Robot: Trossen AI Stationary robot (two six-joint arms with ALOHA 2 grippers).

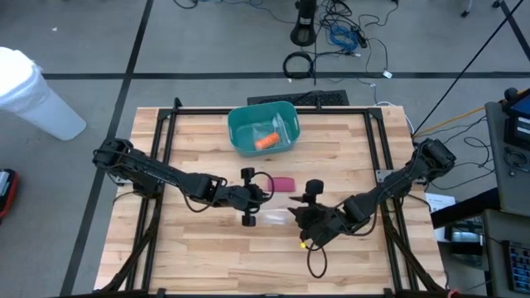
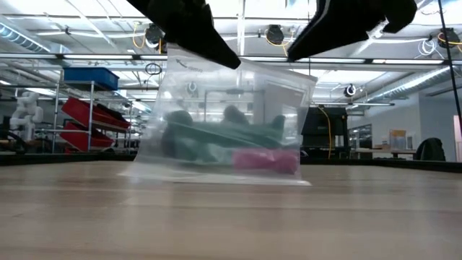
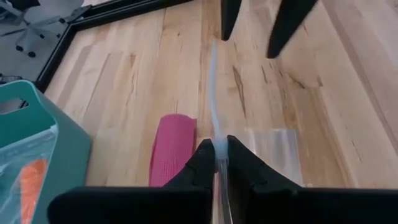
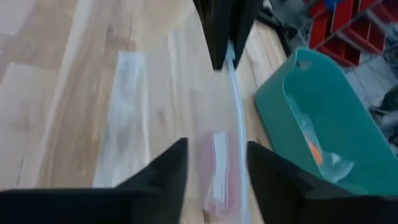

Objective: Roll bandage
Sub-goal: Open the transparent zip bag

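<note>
Nearest to me, low over the middle of the wooden table (image 1: 199,265), the right gripper (image 4: 212,163) has its jaws standing apart either side of the top edge of a clear plastic bag (image 2: 225,123), not gripping it. The left gripper (image 3: 219,155) has its jaws clamped on that same edge, holding the bag upright with its bottom on the table. Just behind the bag lies the pink bandage roll (image 3: 171,149), and farther back sits a teal bin (image 1: 240,131) with an orange thing (image 1: 267,141) inside
</note>
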